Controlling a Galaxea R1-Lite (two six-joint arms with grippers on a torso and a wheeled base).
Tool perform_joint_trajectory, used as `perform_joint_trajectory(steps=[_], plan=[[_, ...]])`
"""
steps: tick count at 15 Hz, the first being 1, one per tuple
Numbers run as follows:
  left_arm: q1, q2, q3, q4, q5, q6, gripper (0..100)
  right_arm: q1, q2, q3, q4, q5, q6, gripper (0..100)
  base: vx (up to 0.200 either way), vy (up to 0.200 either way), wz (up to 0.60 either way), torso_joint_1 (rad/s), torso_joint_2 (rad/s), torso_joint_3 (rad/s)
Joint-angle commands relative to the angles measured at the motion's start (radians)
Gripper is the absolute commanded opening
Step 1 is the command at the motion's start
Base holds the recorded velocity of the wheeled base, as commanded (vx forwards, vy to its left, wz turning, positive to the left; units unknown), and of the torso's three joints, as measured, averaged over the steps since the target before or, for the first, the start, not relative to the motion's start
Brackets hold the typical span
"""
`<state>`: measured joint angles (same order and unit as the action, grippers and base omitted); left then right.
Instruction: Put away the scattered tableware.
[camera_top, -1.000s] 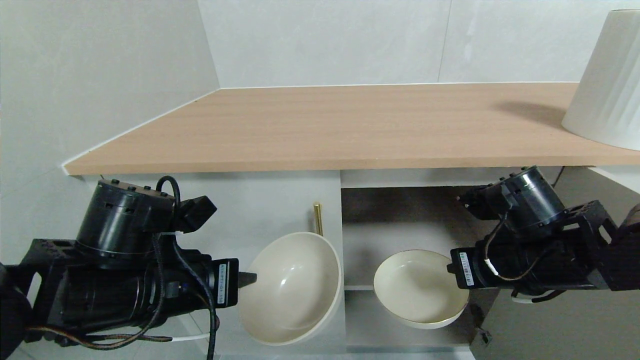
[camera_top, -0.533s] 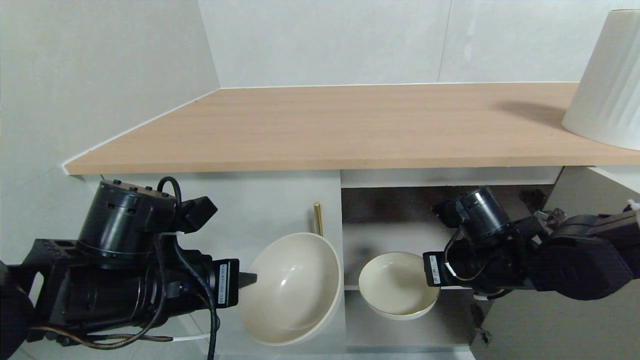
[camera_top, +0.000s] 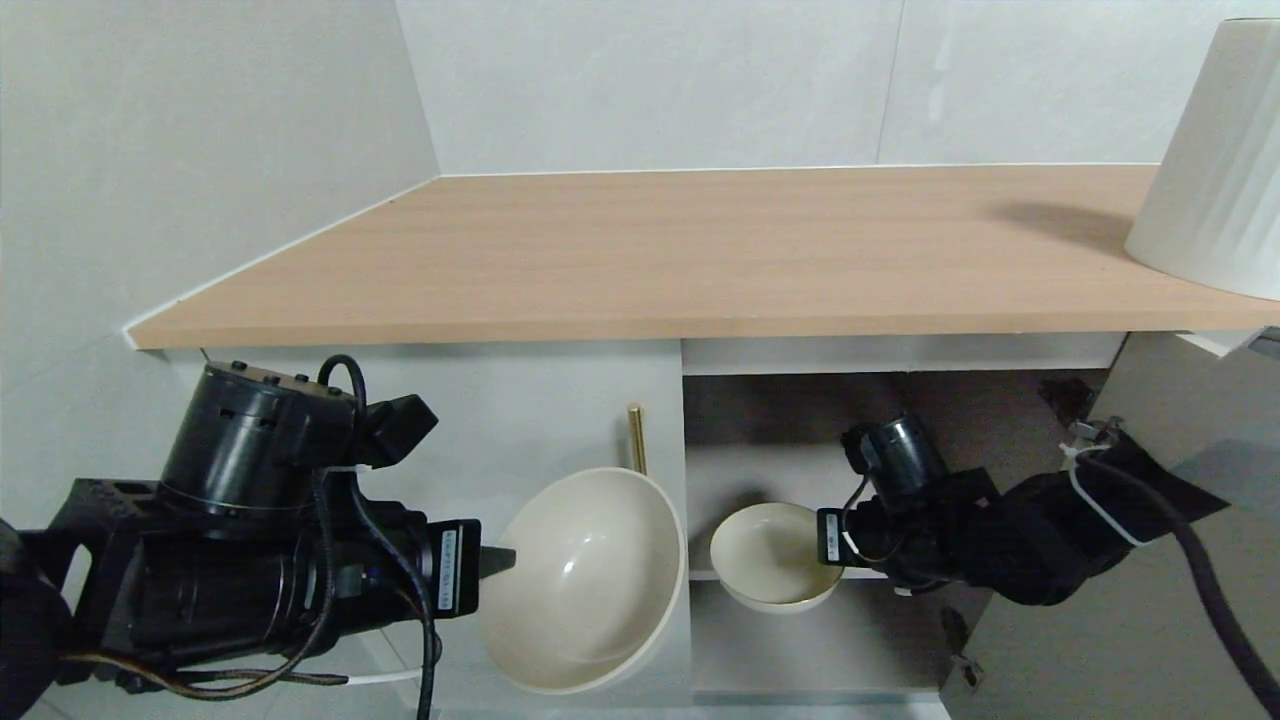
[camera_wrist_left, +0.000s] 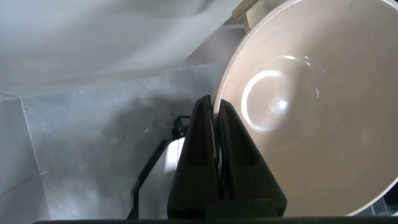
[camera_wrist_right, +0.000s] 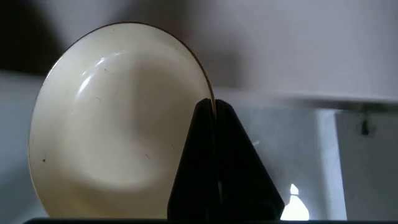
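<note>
Lower centre of the head view: large cream ceramic bowl, tilted on edge before the closed white cabinet door; left jaws pinched shut on its rim. Right of it: smaller cream bowl with thin gold rim, inside the open cabinet compartment at shelf level; right jaws clamped on its rim. Above: wooden counter. Upper right: white ribbed lampshade.

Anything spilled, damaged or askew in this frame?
Nothing stands out. The large bowl, tilted in the left gripper, and the small bowl, held by the right gripper inside the open cabinet, both look empty and undamaged.
</note>
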<state>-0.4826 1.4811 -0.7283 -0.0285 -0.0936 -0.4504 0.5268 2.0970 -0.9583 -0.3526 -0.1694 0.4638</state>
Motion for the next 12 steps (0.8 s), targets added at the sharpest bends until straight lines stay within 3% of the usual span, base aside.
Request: perform_joint_trajectory(steps=[1, 3, 12], plan=[[-0.005, 0.004, 0.000, -0.001, 0.000, -0.001, 0, -0.027, 0.104, -0.005, -0.065, -0.033, 0.003, 0, 0.000, 0.000, 0.00, 0.000, 0.00, 0.000], [-0.008, 0.008, 0.001, -0.001, 0.002, -0.001, 0, -0.048, 0.173, -0.019, -0.140, -0.076, -0.002, 0, 0.000, 0.000, 0.00, 0.000, 0.00, 0.000], [-0.011, 0.007, 0.001, -0.001, 0.002, -0.001, 0, -0.114, 0.279, -0.134, -0.144, -0.187, -0.001, 0, 0.000, 0.000, 0.00, 0.000, 0.00, 0.000]])
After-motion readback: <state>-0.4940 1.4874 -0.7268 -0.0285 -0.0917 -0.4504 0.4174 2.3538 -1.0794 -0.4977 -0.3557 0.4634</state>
